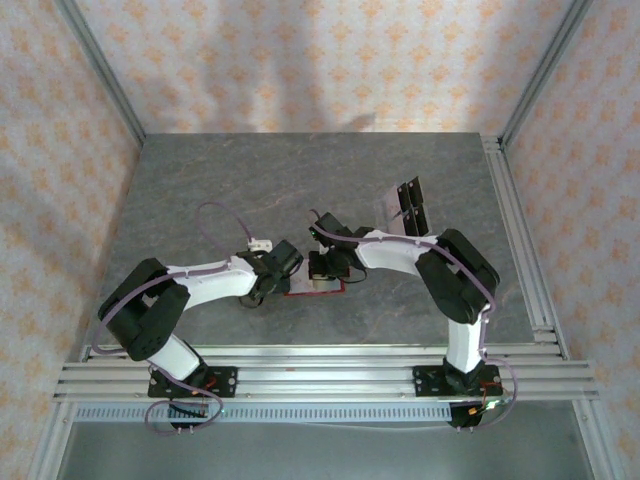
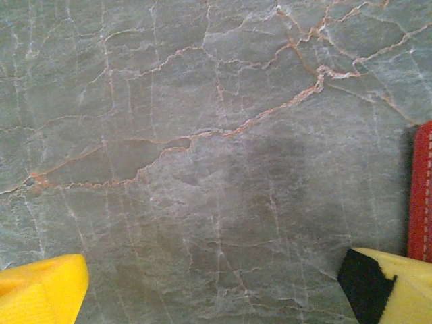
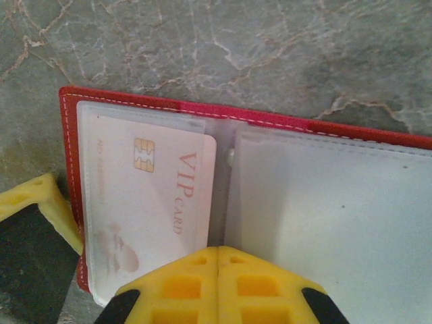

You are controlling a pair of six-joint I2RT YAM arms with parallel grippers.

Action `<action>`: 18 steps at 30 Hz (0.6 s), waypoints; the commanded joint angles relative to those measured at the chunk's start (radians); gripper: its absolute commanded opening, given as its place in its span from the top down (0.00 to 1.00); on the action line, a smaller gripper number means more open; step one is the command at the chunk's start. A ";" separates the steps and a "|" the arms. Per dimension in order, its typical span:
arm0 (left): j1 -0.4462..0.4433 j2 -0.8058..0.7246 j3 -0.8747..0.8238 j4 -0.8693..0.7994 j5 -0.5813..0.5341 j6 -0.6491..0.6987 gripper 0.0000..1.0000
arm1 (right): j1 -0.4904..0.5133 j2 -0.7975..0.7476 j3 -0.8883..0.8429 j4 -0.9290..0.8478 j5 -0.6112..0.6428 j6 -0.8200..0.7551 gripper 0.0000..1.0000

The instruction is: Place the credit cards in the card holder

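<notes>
Top external: grey veined table [image 1: 200, 200] inside floral-papered walls [image 1: 300, 60]; left pincer [image 2: 216, 293] apart, right pincer [image 3: 217, 273] together.

The card holder [image 3: 324, 216] looks glossy plastic inside.

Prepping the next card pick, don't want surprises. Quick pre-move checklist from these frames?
1. Card holder lying open on the table: ok.
2. VIP card sleeved on the holder's left side: ok.
3. Right pocket free: ok.
4. Right hand shut, empty, over the holder's fold: ok; touching it: cannot tell.
5. Left hand open, empty, beside the holder's edge: ok.
6. All credit cards stowed: not ok, some lie on the table beyond the right arm.
</notes>
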 commanded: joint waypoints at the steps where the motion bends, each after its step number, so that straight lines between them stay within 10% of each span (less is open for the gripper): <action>1: 0.007 0.036 -0.033 0.030 0.014 -0.013 0.00 | 0.012 0.018 0.029 -0.016 -0.016 0.002 1.00; 18: 0.010 -0.070 -0.026 -0.051 -0.023 -0.019 0.00 | -0.032 -0.084 -0.005 -0.040 0.030 -0.006 1.00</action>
